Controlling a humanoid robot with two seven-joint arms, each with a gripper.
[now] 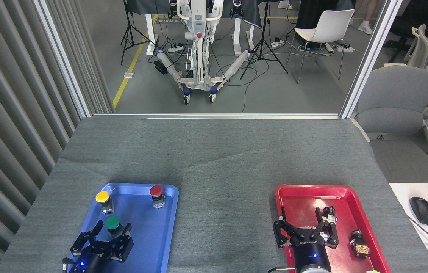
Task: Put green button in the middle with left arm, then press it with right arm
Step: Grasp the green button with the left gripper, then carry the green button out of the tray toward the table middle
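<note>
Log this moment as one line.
left gripper: open, flanking green button | button: in blue tray | right gripper: open over red tray
</note>
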